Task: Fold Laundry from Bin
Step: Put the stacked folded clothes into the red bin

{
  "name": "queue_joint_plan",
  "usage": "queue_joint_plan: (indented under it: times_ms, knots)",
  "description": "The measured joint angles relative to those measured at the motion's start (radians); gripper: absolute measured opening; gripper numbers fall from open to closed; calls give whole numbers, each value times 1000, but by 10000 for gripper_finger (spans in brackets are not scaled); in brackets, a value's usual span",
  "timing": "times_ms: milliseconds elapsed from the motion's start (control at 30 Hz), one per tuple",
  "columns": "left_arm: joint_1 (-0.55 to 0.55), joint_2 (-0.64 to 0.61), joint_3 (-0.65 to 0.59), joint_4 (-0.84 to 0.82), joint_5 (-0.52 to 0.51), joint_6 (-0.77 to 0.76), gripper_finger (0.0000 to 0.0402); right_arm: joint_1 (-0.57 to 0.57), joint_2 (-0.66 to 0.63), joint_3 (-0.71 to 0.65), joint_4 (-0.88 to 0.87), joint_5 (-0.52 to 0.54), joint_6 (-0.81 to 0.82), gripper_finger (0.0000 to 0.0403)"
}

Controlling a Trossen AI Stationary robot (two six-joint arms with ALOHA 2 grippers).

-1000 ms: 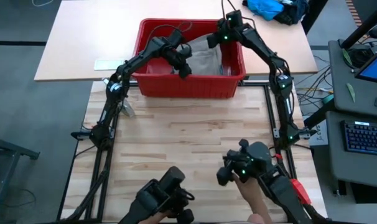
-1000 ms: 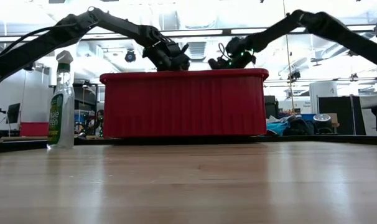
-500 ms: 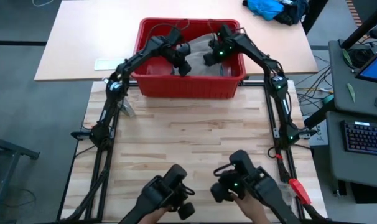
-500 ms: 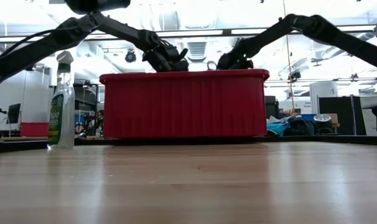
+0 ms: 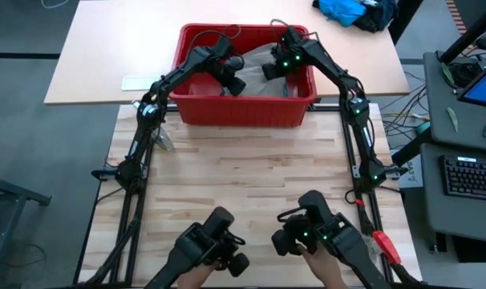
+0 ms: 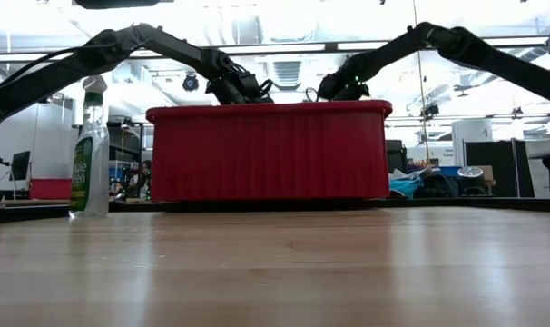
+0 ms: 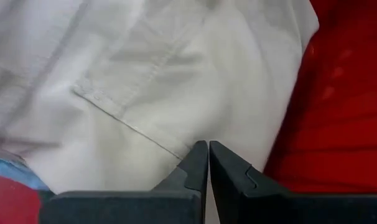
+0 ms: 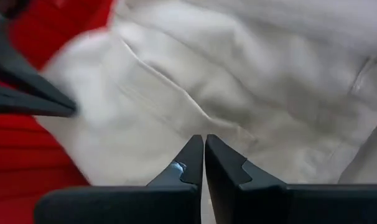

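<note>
The red bin (image 5: 243,112) stands at the table's far middle, and both arms reach into it from above. A khaki-taupe garment (image 5: 259,76) lies crumpled inside, with a strip of light blue cloth (image 7: 14,175) showing beneath its edge. My left gripper (image 5: 238,87) is shut, its tips (image 7: 208,147) pointing down at the khaki cloth near a stitched seam (image 7: 123,118). My right gripper (image 5: 269,72) is shut too, its tips (image 8: 204,140) over the same garment (image 8: 251,81), a little right of the left one. In the low view both grippers (image 6: 255,91) (image 6: 328,91) dip behind the bin's rim (image 6: 266,109). My left gripper points steeply down at the khaki garment with nothing between its shut fingers; whether the tips touch the cloth I cannot tell. My right gripper slants down at the garment's wrinkled top in the same way, and I cannot tell whether it touches.
A spray bottle (image 6: 90,150) stands at the table's left. A bright blue cloth heap (image 5: 351,12) lies on the far table's right corner. A person's hands (image 5: 327,261) work two control arms at the near edge. Bare wood lies between the bin and those arms.
My right gripper has come from the bin's far right rim down into the bin, toward its middle, and tipped more steeply downward, staying shut. My left gripper has sunk slightly lower over the khaki garment and rolled a little, also shut.
</note>
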Motion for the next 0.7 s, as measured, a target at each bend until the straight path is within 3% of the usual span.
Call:
queue_joint_plan:
  times_ms: [200, 367, 700]
  knots:
    - [15, -4, 0, 79, -27, -4, 0, 0, -44, 15, 35, -9, 37, 9]
    - [15, 13, 0, 120, -172, -5, 0, 1, -49, 17, -1, -10, 59, 9]
    - [15, 54, 0, 129, -197, -16, 0, 26, -5, 10, -119, 42, 18, 9]
